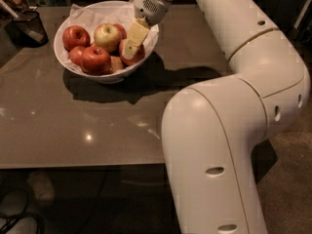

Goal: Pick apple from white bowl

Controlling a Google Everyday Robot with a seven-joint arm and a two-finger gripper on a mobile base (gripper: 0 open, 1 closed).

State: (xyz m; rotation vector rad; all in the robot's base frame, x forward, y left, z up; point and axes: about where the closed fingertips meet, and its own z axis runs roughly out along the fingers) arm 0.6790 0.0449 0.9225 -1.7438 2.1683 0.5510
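The white bowl (66, 61), lined with crumpled white paper, stands on the brown table at the back left. It holds several apples: a yellow-green apple (108, 35), glossy red apples (75, 35) (96, 58), and a dull orange-red apple (137, 55) at the bowl's right side. My gripper (130, 44) reaches down into the bowl from the upper right and sits right on top of the orange-red apple, covering part of it.
A small black mesh cup (29, 26) stands at the table's back left corner. My own white arm (229, 130) fills the right side and overhangs the table's front right. The table's front edge (83, 164) runs across the lower left.
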